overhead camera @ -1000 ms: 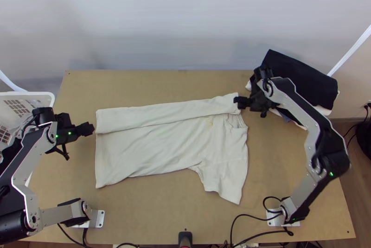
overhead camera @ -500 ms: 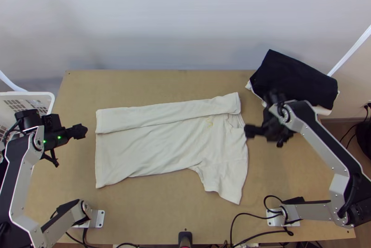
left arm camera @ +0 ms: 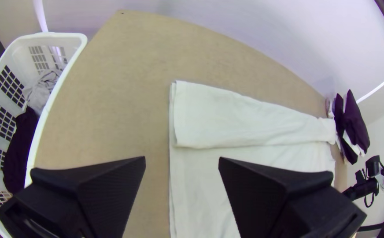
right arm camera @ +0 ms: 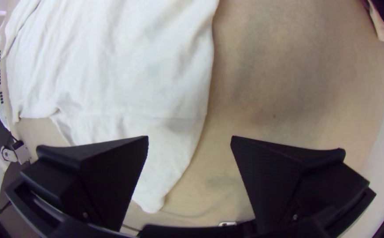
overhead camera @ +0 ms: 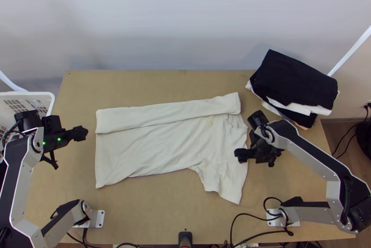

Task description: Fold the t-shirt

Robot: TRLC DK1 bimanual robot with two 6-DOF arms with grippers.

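Top view, left to right. Item: left gripper [overhead camera: 81,133], wide and empty, just off the hem [overhead camera: 97,160]. Item: t-shirt [overhead camera: 171,148], between both grippers, spread flat except for one folded-over long side [overhead camera: 167,113], well beyond the right gripper from the loose sleeve [overhead camera: 227,183]. Item: right gripper [overhead camera: 239,155], likewise wide and empty, over the shirt's edge near that sleeve. Item: clothes pile [overhead camera: 297,81], beyond the right gripper. Step in hand, by judgement: second side fold, no grasp yet. Next, probably: down to hem corner and sleeve, pinch, lift together, fold inward. Against half a second ago: right gripper shifted from collar towards sleeve; left gripper almost unmoved; shirt unchanged.
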